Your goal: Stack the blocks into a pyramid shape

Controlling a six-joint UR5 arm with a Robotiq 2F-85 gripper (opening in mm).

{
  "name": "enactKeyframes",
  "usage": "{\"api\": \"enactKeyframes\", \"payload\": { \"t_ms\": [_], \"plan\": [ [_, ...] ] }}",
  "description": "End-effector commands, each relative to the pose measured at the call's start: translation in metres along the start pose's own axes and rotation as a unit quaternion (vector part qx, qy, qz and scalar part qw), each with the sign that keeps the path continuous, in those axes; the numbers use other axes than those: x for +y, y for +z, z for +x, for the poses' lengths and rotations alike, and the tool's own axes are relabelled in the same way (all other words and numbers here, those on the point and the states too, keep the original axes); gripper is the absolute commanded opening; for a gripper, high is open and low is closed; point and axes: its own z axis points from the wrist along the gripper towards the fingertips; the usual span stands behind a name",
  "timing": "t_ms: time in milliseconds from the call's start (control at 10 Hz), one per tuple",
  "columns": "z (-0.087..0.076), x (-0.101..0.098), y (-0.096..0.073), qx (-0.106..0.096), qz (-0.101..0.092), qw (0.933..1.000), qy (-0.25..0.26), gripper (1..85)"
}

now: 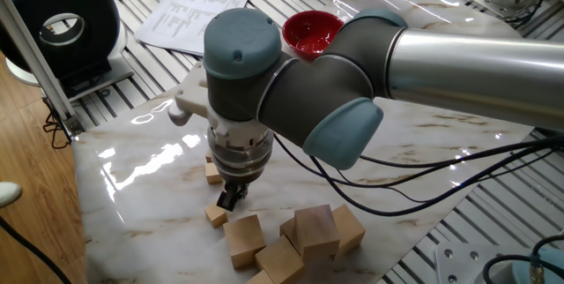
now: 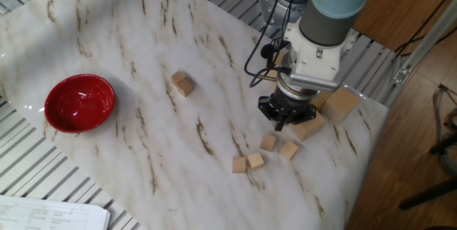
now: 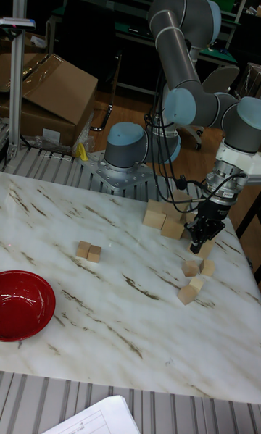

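Note:
Several small tan blocks lie loose on the marble table (image 2: 143, 37). One block (image 2: 268, 142) sits just below my gripper (image 2: 283, 121), with others (image 2: 288, 150) (image 2: 255, 161) (image 2: 239, 164) close by. A touching pair of blocks (image 2: 183, 83) lies apart toward the table's middle. My gripper (image 1: 231, 198) points straight down, a little above the tabletop. Its fingers look shut with nothing between them. In one fixed view a small block (image 1: 216, 215) lies just in front of the fingertips and another block (image 1: 212, 173) is partly hidden behind the wrist. The tall fixed view shows the gripper (image 3: 197, 244) above the small-block cluster (image 3: 191, 267).
Much larger wooden cubes (image 2: 340, 103) (image 1: 244, 240) (image 3: 154, 219) are grouped close beside the gripper near the table's edge. A red bowl (image 2: 80, 103) stands at the far side of the table. Papers (image 1: 189, 11) lie off the table.

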Motion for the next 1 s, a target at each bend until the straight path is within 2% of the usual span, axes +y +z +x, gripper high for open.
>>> {"api": "enactKeyframes", "payload": {
  "t_ms": [0, 200, 400, 600, 900],
  "plan": [
    [0.0, -0.003, -0.002, 0.0, 0.003, 1.0, 0.001, 1.0],
    [0.003, -0.001, -0.002, 0.005, 0.0, 1.0, 0.006, 1.0],
    [0.007, -0.01, -0.002, 0.014, 0.017, 0.9998, -0.003, 1.0],
    [0.013, -0.014, -0.003, 0.024, 0.025, 0.9994, -0.002, 1.0],
    [0.009, -0.011, -0.001, 0.017, 0.019, 0.9997, 0.005, 1.0]
  ]
}}
